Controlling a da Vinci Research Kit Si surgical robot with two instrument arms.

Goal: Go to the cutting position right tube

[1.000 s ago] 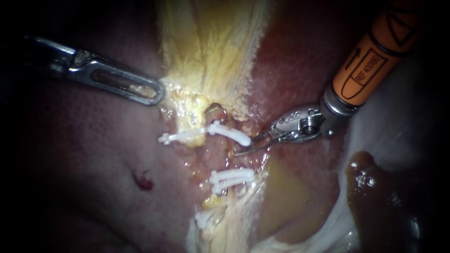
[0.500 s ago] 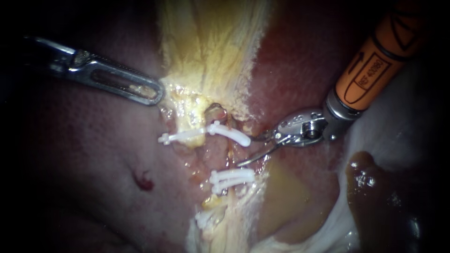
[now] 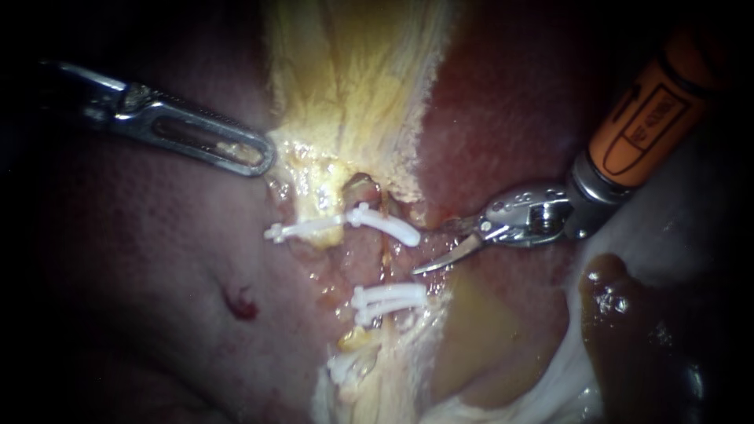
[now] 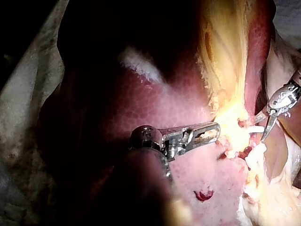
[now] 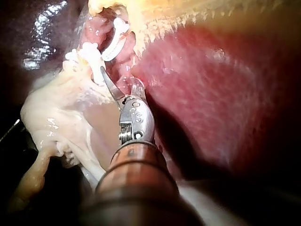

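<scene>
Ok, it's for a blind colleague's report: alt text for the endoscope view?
My right instrument, blades open, points at the pink strip between an upper white clip and lower white clips. My left instrument grips the edge of the yellow tissue above them; dark red liver surrounds.

Bare liver (image 3: pixel 503 118) and clips (image 3: pixel 389 297) show a surgical bench.

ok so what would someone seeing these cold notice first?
The white clips in the middle of the endoscope view, bright against the red liver. Next, the right instrument with its orange shaft, its blades open just beside the upper clip. The left instrument has its tip at the edge of the pale yellow tissue above the clips.
</scene>
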